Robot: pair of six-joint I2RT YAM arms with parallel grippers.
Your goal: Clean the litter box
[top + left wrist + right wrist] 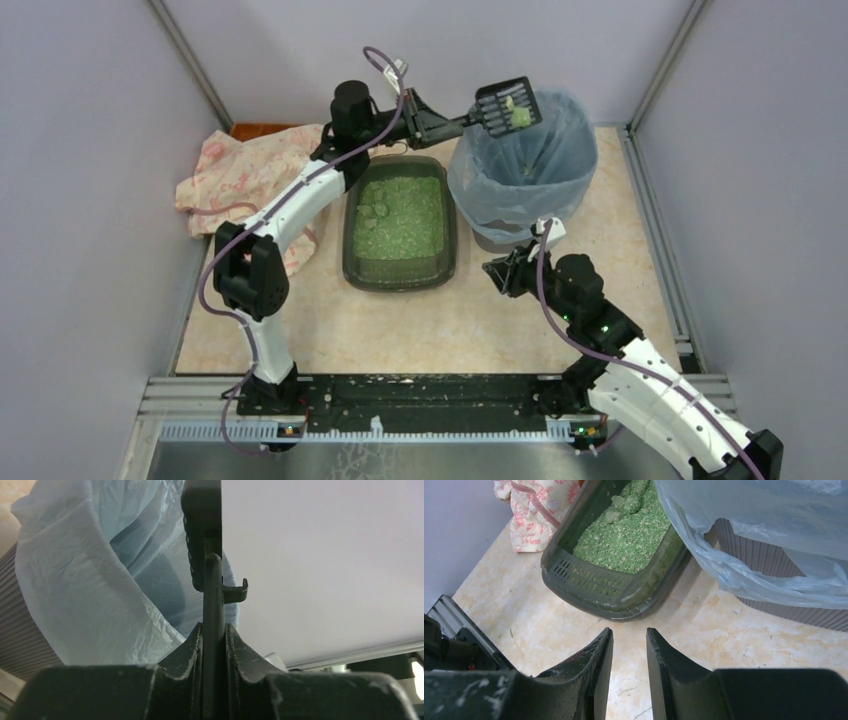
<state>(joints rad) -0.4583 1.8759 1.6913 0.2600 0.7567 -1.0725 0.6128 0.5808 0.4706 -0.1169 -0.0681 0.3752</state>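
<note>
The beige marbled table (470, 320) carries three items. The litter box (400, 276) stands at centre, with the lined bin (470, 190) just right of it and a floral cloth (250, 170) at far left.

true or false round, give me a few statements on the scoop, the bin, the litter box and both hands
1. The left hand grips the scoop above the bin. True.
2. The scoop is empty. False: a green clump lies on it.
3. The right hand holds the cloth. False: its fingers stand apart with nothing between them; the cloth lies left of the litter box.
4. The litter box holds green litter. True.
</note>
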